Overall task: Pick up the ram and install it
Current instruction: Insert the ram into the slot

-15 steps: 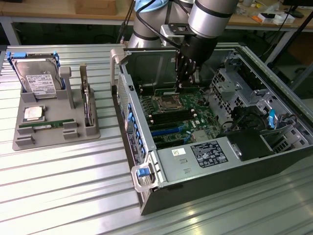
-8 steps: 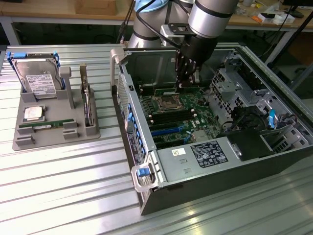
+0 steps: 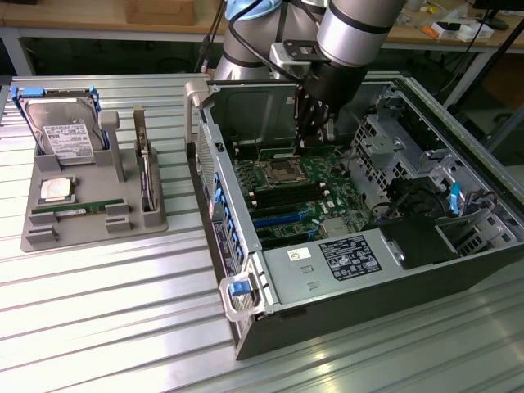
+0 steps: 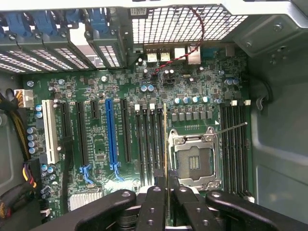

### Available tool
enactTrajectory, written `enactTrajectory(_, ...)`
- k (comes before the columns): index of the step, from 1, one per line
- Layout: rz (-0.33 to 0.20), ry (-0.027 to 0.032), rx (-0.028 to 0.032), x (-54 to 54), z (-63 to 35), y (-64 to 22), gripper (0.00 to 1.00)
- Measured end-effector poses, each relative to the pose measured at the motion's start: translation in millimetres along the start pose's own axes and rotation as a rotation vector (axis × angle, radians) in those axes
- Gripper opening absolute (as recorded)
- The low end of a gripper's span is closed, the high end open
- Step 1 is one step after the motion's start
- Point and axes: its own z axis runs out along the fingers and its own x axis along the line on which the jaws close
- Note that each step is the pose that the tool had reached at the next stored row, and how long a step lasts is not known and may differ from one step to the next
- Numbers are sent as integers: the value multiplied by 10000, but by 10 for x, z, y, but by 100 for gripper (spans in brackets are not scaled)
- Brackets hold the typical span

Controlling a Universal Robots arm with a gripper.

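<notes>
On the table [image 3: 98,327], a grey tray [image 3: 37,237] is located at the exterior view's left. Inside the open computer case [image 3: 344,323], the ram [image 4: 165,144] is pinched edge-on by the end effector [image 4: 167,192], over the memory slots [image 4: 148,144] beside the processor socket [image 4: 195,161].

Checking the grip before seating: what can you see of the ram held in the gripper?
The ram shows edge-on as a thin greenish-gold strip, clamped between the gripper's black fingers. It stands over the green motherboard, parallel to the black memory slots beside the processor socket. It does not touch a slot yet.
</notes>
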Motion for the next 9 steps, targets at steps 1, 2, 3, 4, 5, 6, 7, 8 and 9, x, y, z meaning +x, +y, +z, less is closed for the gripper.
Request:
enactTrajectory(1, 4, 111, 8, -1, 0, 0, 13)
enactTrajectory(2, 11, 299, 22, -5, 0, 1, 13)
enactTrajectory(3, 14, 422, 31, -8, 0, 1, 13)
enactTrajectory(4, 17, 519, 38, -10, 0, 1, 13)
enactTrajectory(5, 23, 673, 50, -14, 1, 1, 13)
enactTrajectory(6, 24, 735, 54, -15, 1, 1, 13)
enactTrajectory(7, 25, 772, 57, -14, 1, 2, 13)
enactTrajectory(8, 26, 773, 57, -14, 1, 2, 13)
enactTrajectory(9, 26, 774, 57, -15, 1, 2, 13)
